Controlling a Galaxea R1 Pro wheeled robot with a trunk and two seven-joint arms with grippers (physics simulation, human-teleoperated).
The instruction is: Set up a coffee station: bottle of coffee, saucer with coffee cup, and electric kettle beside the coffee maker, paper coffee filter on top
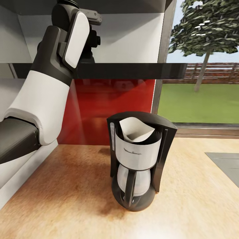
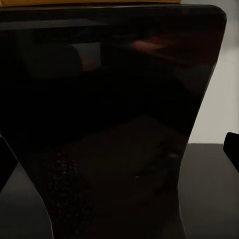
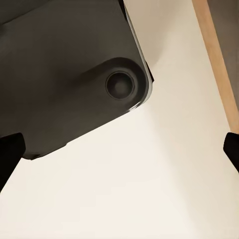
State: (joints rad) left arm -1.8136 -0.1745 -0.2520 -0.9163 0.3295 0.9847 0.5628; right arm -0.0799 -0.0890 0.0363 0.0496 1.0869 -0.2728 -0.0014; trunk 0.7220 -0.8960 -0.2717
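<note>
Dark bottle of coffee (image 2: 109, 124) sits between left end effector (image 2: 119, 152) fingertips.

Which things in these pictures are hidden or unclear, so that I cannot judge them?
- Left gripper: in the head view the raised left arm reaches onto the shelf and covers it.
- Left wrist view: a dark glossy object is very close, its label unreadable; whether the fingers touch it is unclear.
- Coffee maker: its lettering is too small.
- Right wrist view: a dark grey part cannot be identified.
</note>
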